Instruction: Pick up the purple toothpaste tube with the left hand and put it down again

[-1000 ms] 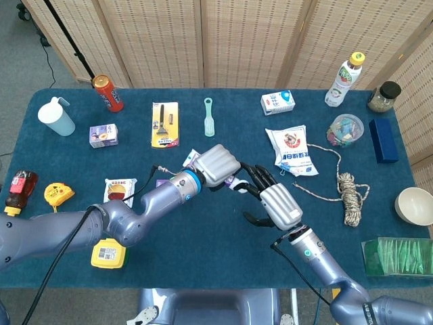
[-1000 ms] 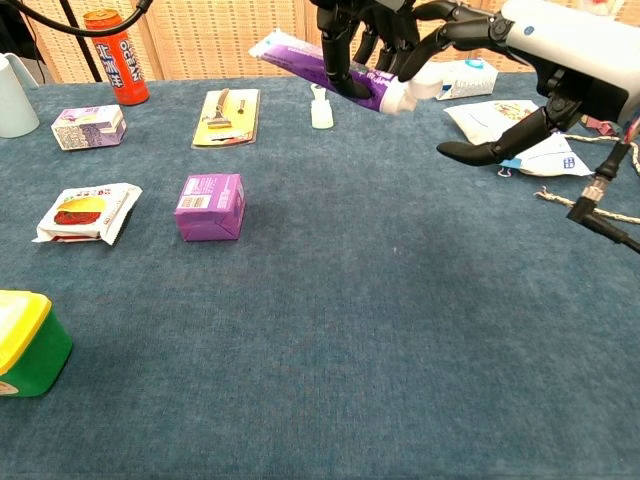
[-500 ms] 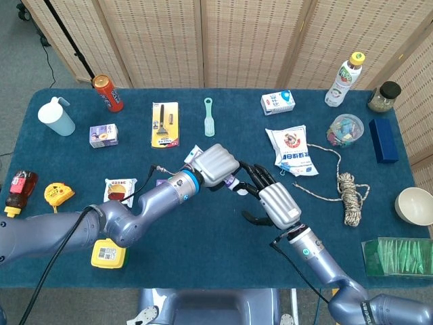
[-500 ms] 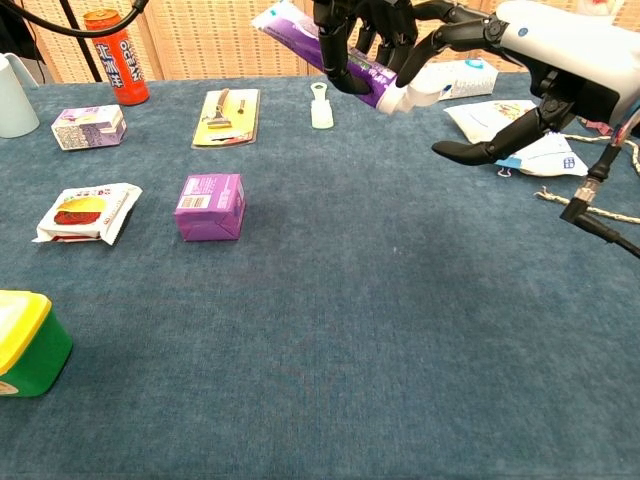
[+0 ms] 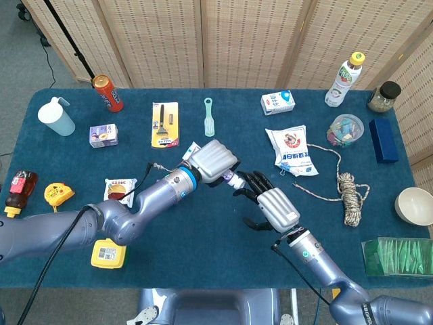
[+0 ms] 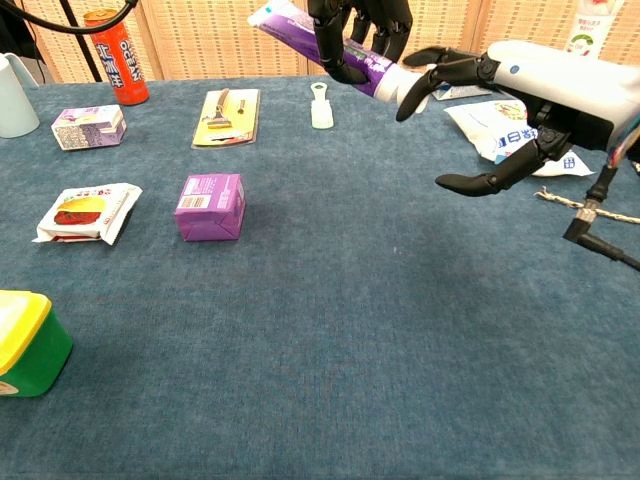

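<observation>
Two robot hands were crowded around the purple toothpaste tube (image 6: 330, 52) a second ago; now only one has it. My left robot hand (image 5: 213, 161) grips the tube around its middle, dark fingers (image 6: 330, 40) wrapped over the purple body, and carries it tilted, with the flat tail up toward the screen behind and the white cap end (image 6: 400, 85) lower. It hangs clear of the blue counter (image 6: 350, 330), above the stretch between the razor pack (image 6: 224, 116) and the white snack pouch (image 6: 520, 130). I read it as about as high as it was a second back.

My right robot hand (image 5: 270, 206) has stayed at about the same height. It holds nothing, fingers spread and thumb out to the side, its fingertips (image 6: 410, 100) just beside the cap. From the chest view I cannot tell whether they touch it or merely overlap it.

So the pick-up half looks done to me: the left hand alone bears the tube. What remains is the set-down. The open patch of counter under the tube, right of the small purple box (image 6: 209, 206), seems the natural spot, and I'd want the right hand further off before lowering
</observation>
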Robot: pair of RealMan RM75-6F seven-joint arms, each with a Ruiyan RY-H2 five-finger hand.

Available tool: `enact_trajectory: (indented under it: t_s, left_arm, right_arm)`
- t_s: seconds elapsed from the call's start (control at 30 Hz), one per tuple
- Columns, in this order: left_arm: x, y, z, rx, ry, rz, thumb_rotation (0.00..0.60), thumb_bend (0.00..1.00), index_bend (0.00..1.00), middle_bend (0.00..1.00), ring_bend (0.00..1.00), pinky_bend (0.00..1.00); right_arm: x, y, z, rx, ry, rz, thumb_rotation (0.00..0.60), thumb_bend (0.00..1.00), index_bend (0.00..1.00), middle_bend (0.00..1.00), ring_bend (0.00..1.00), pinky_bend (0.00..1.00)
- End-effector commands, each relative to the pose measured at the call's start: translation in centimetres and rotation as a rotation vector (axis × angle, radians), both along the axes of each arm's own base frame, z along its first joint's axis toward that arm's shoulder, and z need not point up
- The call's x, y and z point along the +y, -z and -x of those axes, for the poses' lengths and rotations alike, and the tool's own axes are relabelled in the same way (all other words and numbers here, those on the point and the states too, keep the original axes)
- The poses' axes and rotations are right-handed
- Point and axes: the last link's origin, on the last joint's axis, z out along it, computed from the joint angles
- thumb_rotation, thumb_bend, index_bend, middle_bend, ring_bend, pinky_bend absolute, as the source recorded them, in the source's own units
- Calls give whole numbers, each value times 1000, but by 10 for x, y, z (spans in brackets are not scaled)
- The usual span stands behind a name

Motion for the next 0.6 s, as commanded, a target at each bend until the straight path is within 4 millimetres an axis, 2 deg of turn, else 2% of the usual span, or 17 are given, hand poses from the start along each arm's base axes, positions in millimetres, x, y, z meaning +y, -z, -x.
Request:
enact_trajectory:
  t_s: [0.03, 0.33, 0.6]
  left_arm:
    - [0, -1, 1, -6, -1, 0, 600, 507, 504, 457, 428, 481]
    - [1, -1, 9, -6, -16, -1, 600, 507, 503, 457, 428, 481]
    - [1, 1, 22, 14, -17, -7, 600, 507, 503, 457, 424, 481]
  right_arm:
    - [0, 0, -1, -1, -2, -1, 600, 327, 276, 0, 0, 0]
    - [0, -4, 1, -4, -2, 9, 600, 327, 268, 0, 0, 0]
    - [-5, -19, 7, -2, 8, 46, 600, 327, 255, 0, 0, 0]
